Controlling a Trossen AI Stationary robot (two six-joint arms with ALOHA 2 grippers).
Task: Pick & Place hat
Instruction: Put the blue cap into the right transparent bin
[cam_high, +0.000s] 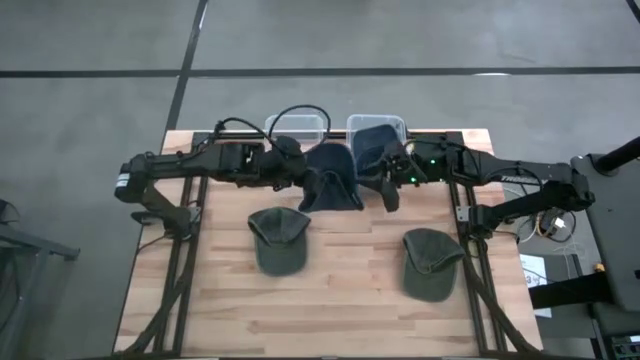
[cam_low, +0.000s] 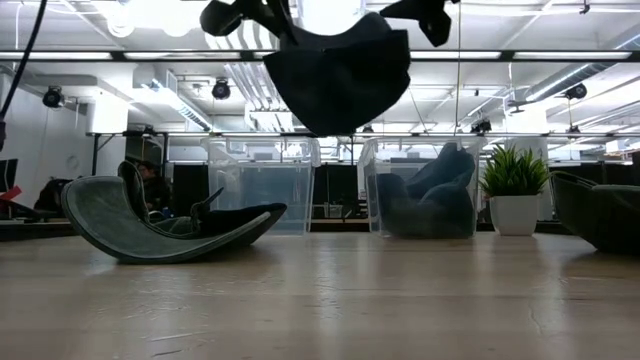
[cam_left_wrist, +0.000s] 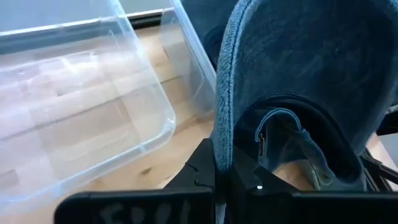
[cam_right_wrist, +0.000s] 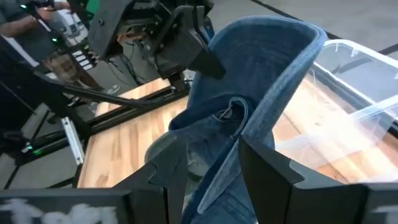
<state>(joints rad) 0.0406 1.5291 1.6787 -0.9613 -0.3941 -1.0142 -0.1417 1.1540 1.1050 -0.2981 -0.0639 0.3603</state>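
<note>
At opposite edges of a blue denim hat (cam_high: 332, 180), both hands are seen raised above the table (cam_high: 330, 300), near its 12 o'clock edge. The left hand (cam_high: 300, 172) is closed on the hat's brim, which is pinched between its fingers (cam_left_wrist: 202, 171) in the left wrist view. The right hand (cam_high: 388, 185) is part open around the hat's other side; in the right wrist view the denim edge is between its fingers (cam_right_wrist: 264, 168). In the low view the hat (cam_low: 340, 75) is held clear of the table, hanging between the two hands.

Two clear bins are noted at 12 o'clock behind the hat: the left bin (cam_high: 298, 127), and the right bin (cam_high: 376, 135), in which a dark blue hat (cam_low: 430, 195) is lying. Two green hats rest on the table: one (cam_high: 278, 238) at about 7 o'clock of the held hat, another (cam_high: 432, 262) at about 4 o'clock. A potted plant (cam_low: 515, 190) is seen beyond the table.
</note>
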